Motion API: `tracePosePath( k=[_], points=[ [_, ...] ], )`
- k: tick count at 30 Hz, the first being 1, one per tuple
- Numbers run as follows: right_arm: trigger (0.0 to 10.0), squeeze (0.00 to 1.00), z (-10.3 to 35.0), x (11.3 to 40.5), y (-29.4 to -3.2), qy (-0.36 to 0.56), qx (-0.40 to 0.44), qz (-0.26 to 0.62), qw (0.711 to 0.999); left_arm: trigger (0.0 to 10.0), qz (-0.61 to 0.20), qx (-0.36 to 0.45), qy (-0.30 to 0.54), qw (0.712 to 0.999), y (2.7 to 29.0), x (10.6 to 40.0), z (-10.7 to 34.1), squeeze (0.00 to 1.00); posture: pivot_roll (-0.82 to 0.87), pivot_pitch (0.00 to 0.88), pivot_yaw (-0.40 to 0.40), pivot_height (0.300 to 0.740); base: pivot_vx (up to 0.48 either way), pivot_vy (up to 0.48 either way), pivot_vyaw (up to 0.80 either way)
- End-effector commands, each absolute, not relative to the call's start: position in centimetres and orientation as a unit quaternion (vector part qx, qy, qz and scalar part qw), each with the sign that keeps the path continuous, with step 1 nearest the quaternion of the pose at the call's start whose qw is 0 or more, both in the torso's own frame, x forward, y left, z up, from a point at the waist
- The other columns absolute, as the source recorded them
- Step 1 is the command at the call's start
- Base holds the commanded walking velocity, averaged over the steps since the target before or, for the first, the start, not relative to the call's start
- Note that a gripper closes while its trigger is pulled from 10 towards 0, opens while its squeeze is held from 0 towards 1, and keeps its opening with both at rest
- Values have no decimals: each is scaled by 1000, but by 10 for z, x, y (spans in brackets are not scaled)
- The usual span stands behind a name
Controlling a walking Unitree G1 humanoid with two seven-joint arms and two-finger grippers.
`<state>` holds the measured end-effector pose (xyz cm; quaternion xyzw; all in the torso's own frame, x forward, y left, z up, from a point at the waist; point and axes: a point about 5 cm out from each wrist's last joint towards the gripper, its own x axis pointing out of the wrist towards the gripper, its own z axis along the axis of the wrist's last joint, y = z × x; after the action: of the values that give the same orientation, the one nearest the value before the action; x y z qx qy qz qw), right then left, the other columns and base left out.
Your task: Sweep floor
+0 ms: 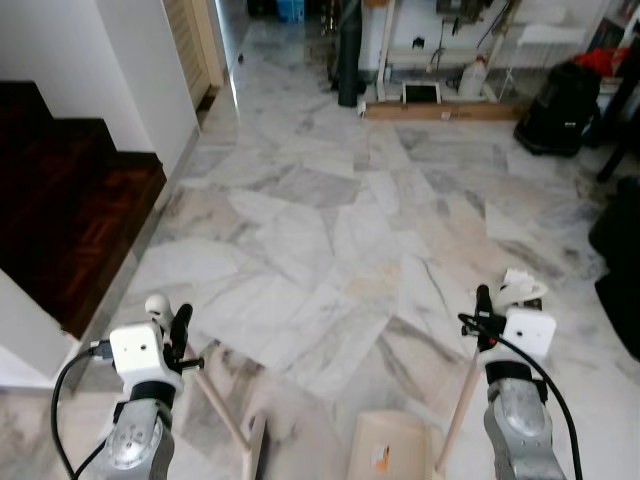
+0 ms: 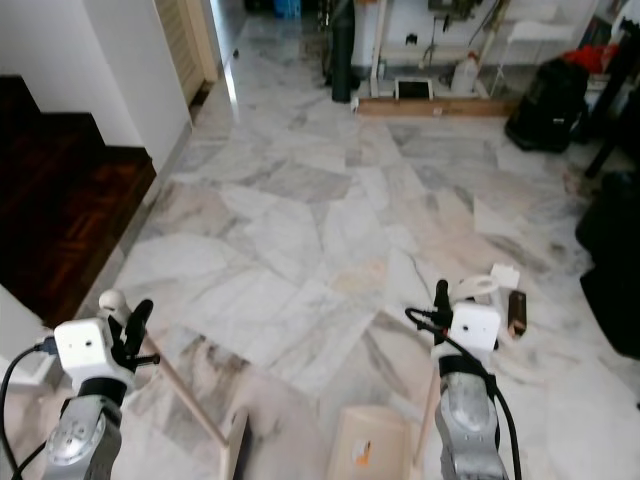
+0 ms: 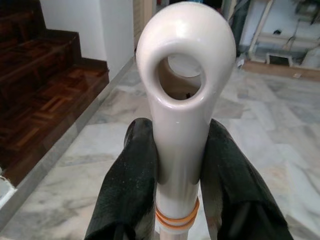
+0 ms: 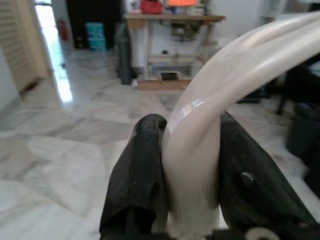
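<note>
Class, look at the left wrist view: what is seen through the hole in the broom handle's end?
Through the hanging hole of the broom handle, only a pale blurred patch shows; what it is cannot be told. The handle covers the rest behind it.

The floor is polished marble, grey and white, glossy near the doorway. The stairs are dark varnished wood. The broom handle is smooth cream plastic with a shine, on a pale wooden stick. The gripper fingers look like matt black rubber. The arms are dull silver metal.
</note>
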<state>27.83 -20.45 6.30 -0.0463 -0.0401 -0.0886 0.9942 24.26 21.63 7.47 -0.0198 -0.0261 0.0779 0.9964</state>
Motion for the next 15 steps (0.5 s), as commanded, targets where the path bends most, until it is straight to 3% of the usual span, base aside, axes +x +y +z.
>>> tracePosePath(
  k=[1, 15],
  points=[
    [10000, 0, 67, 279, -206, -52, -43, -92, 993, 10000, 78, -14, -38, 996, 217, 244, 81, 0, -43, 94, 22, 740, 416, 0, 0],
    [10000, 0, 68, 280, -206, -53, -43, -92, 993, 10000, 77, -15, -38, 996, 216, 244, 81, 0, -44, 99, 21, 740, 415, 0, 0]
  ],
)
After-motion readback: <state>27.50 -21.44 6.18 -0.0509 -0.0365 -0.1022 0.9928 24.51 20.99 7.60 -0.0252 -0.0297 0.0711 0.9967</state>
